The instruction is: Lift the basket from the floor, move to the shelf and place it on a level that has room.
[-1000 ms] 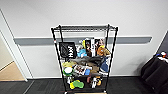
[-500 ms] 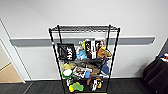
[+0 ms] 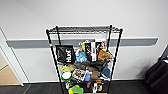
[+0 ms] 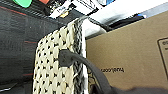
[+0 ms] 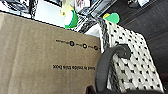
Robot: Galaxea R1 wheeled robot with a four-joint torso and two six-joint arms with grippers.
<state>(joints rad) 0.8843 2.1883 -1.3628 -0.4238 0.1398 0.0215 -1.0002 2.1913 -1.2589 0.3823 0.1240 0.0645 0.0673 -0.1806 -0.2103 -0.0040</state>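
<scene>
The cream woven basket with its dark grey rim shows close up in both wrist views, a brown cardboard box standing inside it. In the left wrist view a dark end handle stretches taut to my left gripper, which is shut on it. The other handle arches the same way into my right gripper beside the basket. Ahead, in the head view, stands the black wire shelf against the white wall. Its top level is bare. The lower tiers are crowded with packets and toys.
Dark grey carpet floor runs along the wall. Tan wood flooring shows through a doorway at the left. A black bulky object stands at the right. A grey rail crosses the wall behind the shelf.
The shelf shows a little larger in the head view than a second ago, so the camera has come nearer to it. Nothing on the shelf has moved.
</scene>
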